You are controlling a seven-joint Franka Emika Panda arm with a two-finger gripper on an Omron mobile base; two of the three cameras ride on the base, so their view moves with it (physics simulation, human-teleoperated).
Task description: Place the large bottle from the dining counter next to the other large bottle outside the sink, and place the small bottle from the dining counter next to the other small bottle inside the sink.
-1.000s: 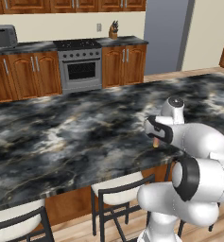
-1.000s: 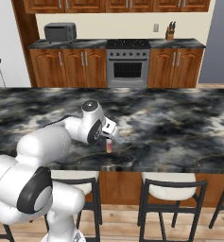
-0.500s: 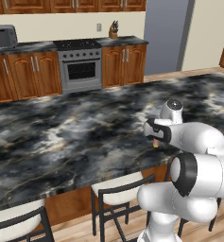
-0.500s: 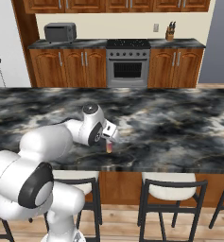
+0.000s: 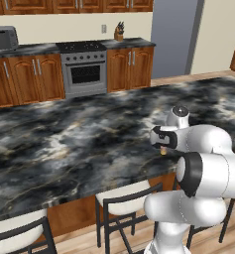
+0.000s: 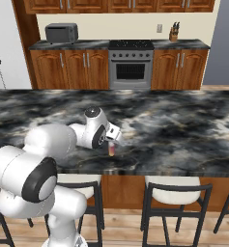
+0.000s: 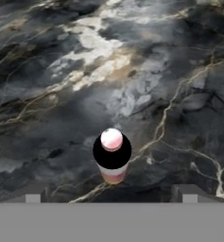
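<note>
While upright on dining counter [image 7: 179, 71], large bottle [image 7: 112, 163] holds pink liquid.

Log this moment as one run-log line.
gripper: open, above large bottle | bottle: upright on dining counter, not gripped | phase: pre-grasp

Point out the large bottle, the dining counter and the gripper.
large bottle [image 7: 112, 163]: hand view, on its body below the cap.
dining counter [image 5: 64, 144]: left base view, on bare marbled top.
gripper [image 7: 111, 193]: hand view, midway between the open fingertips, above the bottle.
</note>
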